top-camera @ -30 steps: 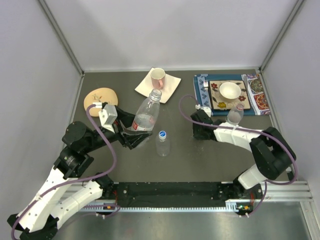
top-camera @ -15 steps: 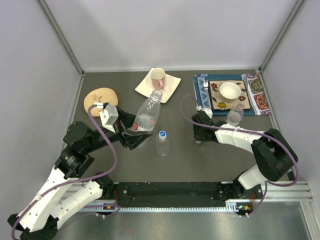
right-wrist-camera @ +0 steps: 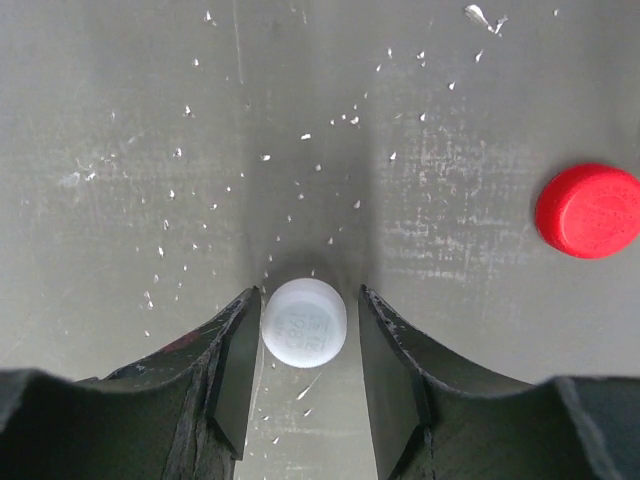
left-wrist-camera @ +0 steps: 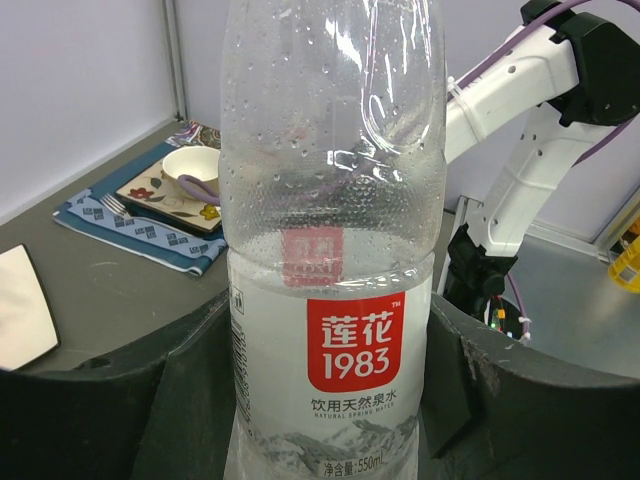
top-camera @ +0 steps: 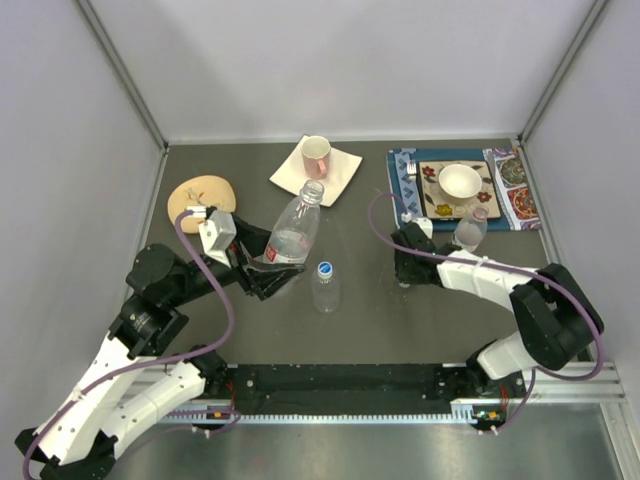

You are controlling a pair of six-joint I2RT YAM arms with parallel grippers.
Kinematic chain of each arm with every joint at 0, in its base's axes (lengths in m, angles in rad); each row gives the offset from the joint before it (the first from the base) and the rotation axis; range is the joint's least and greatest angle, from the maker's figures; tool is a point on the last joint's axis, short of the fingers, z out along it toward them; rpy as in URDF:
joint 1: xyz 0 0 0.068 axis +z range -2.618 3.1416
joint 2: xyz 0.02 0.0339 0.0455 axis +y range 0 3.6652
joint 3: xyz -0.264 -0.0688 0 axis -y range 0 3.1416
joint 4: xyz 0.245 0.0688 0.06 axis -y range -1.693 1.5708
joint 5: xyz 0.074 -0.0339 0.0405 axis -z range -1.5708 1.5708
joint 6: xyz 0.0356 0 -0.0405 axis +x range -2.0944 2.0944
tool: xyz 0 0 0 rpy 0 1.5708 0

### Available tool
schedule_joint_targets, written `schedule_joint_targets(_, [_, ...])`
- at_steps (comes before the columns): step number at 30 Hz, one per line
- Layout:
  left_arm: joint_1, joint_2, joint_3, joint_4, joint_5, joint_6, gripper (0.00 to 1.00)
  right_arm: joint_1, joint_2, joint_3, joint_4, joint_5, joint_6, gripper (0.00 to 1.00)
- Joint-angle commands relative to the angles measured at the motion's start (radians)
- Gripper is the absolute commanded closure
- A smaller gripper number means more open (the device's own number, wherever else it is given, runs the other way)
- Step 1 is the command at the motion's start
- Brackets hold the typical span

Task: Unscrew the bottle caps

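Bottle work, mid-table. Landmark: blue-capped bottle [top-camera: 324,285], upright on the dark table [top-camera: 400,330].

Left gripper [top-camera: 268,272] sits just left of the landmark. Its jaws are part-way apart and pressed on both sides of a labelled bottle [top-camera: 297,228]. That bottle leans, neck pointing away from the arm bases, on the landmark's far-left side. Wrist view shows a red label, droplets inside the clear wall, and fingers [left-wrist-camera: 120,400] tight against it.

Right gripper [top-camera: 405,268] is to the right of the landmark, pointed down at the table. Its jaws stand narrowly apart around a white cap [right-wrist-camera: 304,322] lying flat on the table. A thin gap shows on one side; the cap is not clamped. Red cap [right-wrist-camera: 587,211] lies loose nearby, apart from the fingers.

Small bottle [top-camera: 468,232] stands further right of the landmark, beside the right arm.
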Motion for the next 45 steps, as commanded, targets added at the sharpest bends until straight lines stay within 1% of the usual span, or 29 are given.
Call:
schedule_joint_targets(1, [0.003, -0.007, -0.010, 0.035, -0.005, -0.003, 0.34, -0.011, -0.068, -0.016, 0.005, 0.017, -0.018, 0.56])
schedule_joint_targets(3, [0.003, -0.006, -0.013, 0.040, -0.002, -0.007, 0.34, -0.011, -0.088, -0.016, 0.017, 0.007, -0.030, 0.53])
schedule_joint_targets(7, [0.003, -0.001, -0.013, 0.047, 0.002, -0.009, 0.34, -0.010, -0.155, 0.007, 0.016, 0.002, -0.054, 0.45])
schedule_joint_targets(10, [0.003, 0.002, -0.011, 0.046, 0.001, -0.011, 0.34, -0.011, -0.206, 0.047, -0.016, -0.001, -0.071, 0.41])
schedule_joint_targets(16, [0.003, 0.013, -0.016, 0.049, -0.007, -0.006, 0.33, 0.022, -0.347, 0.182, -0.078, -0.032, -0.082, 0.39])
schedule_joint_targets(20, [0.003, 0.045, -0.014, 0.058, -0.004, -0.004, 0.33, 0.050, -0.438, 0.347, -0.113, -0.088, -0.091, 0.37])
schedule_joint_targets(23, [0.003, 0.077, 0.002, 0.066, 0.004, -0.001, 0.33, 0.056, -0.476, 0.491, -0.139, -0.116, -0.099, 0.33])
schedule_joint_targets(24, [0.003, 0.085, 0.005, 0.069, 0.005, 0.000, 0.33, 0.056, -0.484, 0.528, -0.141, -0.128, -0.097, 0.30])
schedule_joint_targets(25, [0.003, 0.095, 0.012, 0.069, 0.011, 0.003, 0.33, 0.056, -0.493, 0.594, -0.138, -0.181, -0.100, 0.28])
schedule_joint_targets(27, [0.003, 0.129, 0.031, 0.070, 0.028, 0.008, 0.33, 0.056, -0.494, 0.653, -0.104, -0.264, -0.090, 0.24])
schedule_joint_targets(28, [0.003, 0.141, 0.045, 0.072, 0.040, 0.011, 0.33, 0.056, -0.496, 0.691, -0.083, -0.357, -0.082, 0.23])
schedule_joint_targets(30, [0.003, 0.180, 0.059, 0.073, 0.054, 0.011, 0.33, 0.055, -0.494, 0.716, -0.003, -0.445, -0.039, 0.21])
schedule_joint_targets(31, [0.003, 0.192, 0.065, 0.079, 0.062, 0.008, 0.33, 0.056, -0.496, 0.723, 0.026, -0.514, -0.025, 0.21])
schedule_joint_targets(34, [0.001, 0.226, 0.079, 0.112, 0.100, -0.013, 0.33, 0.056, -0.467, 0.754, 0.069, -0.607, 0.019, 0.18])
schedule_joint_targets(37, [0.000, 0.255, 0.091, 0.122, 0.122, -0.024, 0.33, 0.070, -0.424, 0.769, 0.068, -0.659, 0.025, 0.18])
schedule_joint_targets(45, [-0.009, 0.289, 0.099, 0.127, 0.123, -0.026, 0.33, 0.125, -0.357, 0.779, 0.054, -0.647, -0.011, 0.17])
